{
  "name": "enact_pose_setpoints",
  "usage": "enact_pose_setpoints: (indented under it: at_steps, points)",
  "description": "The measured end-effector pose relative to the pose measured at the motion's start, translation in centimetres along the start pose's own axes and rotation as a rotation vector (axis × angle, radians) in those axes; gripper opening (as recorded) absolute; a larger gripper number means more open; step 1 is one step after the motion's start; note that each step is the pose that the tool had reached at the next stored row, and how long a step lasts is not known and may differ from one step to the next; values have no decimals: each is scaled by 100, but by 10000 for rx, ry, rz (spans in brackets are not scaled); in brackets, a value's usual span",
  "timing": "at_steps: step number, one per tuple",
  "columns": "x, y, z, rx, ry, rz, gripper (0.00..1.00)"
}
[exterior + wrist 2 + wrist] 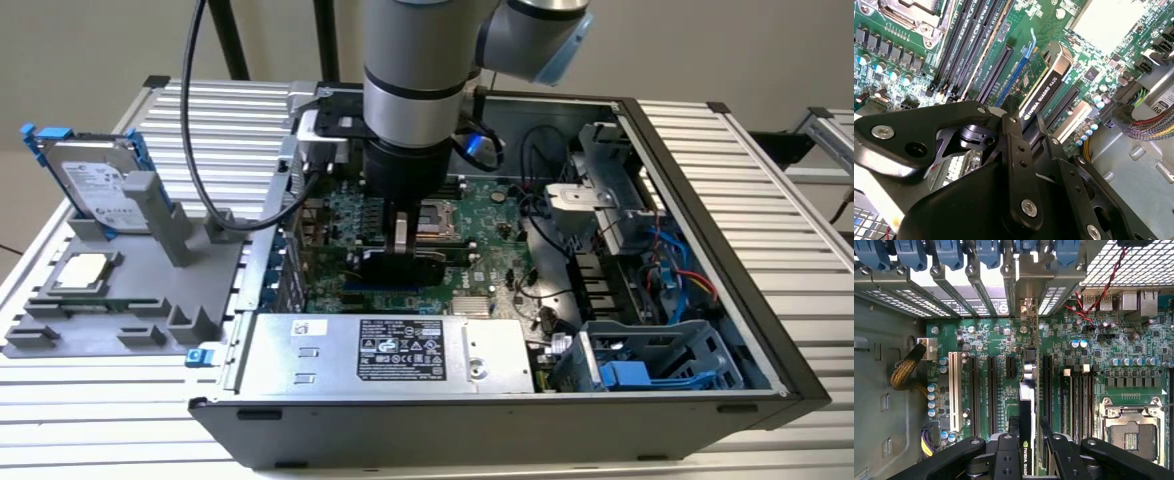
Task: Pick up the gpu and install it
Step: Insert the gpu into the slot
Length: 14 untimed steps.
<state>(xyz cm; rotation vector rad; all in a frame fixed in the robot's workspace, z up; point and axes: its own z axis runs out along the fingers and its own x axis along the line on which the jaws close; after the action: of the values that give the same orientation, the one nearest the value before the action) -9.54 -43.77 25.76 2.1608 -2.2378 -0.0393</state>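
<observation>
Gripper [1021,125] linkage up close, its fingers closed on the gpu [1046,85] held edge-on over the motherboard [1004,345].

In both wrist views I see the black finger links nearest the lens, clamped on the card's top edge, with the card standing upright inside the open computer case [747,200]. It sits in line with the expansion slots [990,390], its far end toward the rear bracket bays [1019,290]. I judge this to be the install step, the card over or just entering its slot; I cannot tell whether it is seated. The next move calls for a straight, even push with the bracket end lined up. Close by are the memory slots [969,40], the empty CPU socket [1131,432] and a braided cable bundle [904,372]. Outside the case, the hard drive [94,185] and CPU chip [83,270] rest on a grey fixture [147,300], well apart.
</observation>
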Motion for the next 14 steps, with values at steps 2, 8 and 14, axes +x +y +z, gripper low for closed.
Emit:
enact_pose_setpoints:
  at_steps: [2, 8, 14]
  points:
    - [0, 4, 3, 1, 0, -5, 0]
    - [0, 9, 17, 0, 0, -8, 0]
    - [1, 15, 31, -1, 2, -8, 0]
